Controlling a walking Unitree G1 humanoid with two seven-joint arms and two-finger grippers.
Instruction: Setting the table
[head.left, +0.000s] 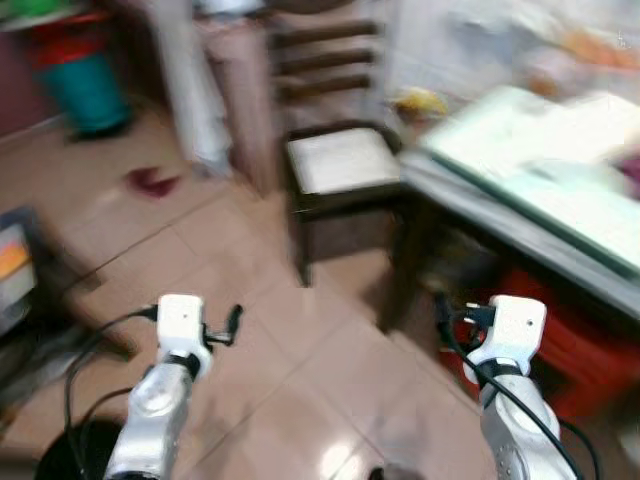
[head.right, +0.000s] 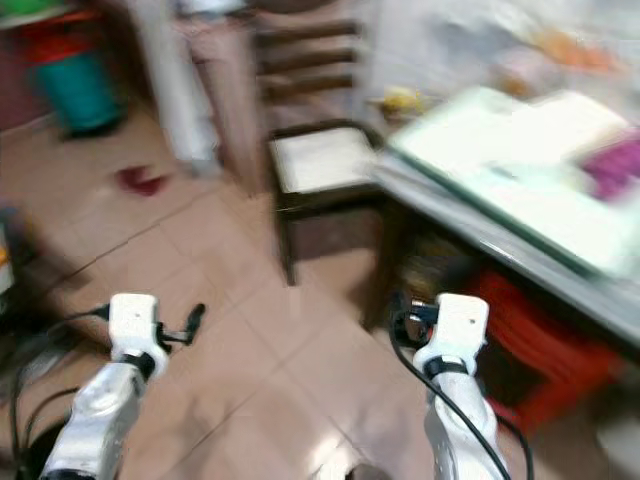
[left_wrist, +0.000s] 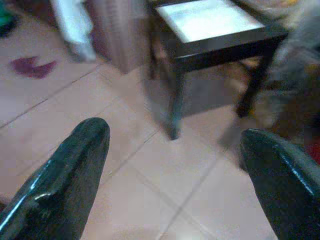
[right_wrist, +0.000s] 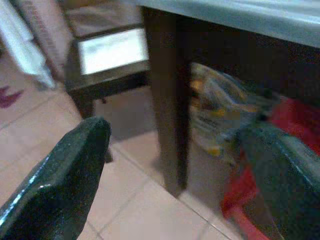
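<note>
We can read no text, label, brand, number or sign anywhere in these views. The pictures from the head camera are blurred, so the pale sheets on the counter (head.left: 560, 190) show us only smears of green, white and purple, with no letters we can make out. The sack (right_wrist: 40, 35) standing beside the chair (head.left: 335, 165) carries faint marks that may be print, but they are too blurred for us to read. The crumpled bag (right_wrist: 225, 107) under the counter shows us yellow and dark patches, and we cannot make out a word on it.
</note>
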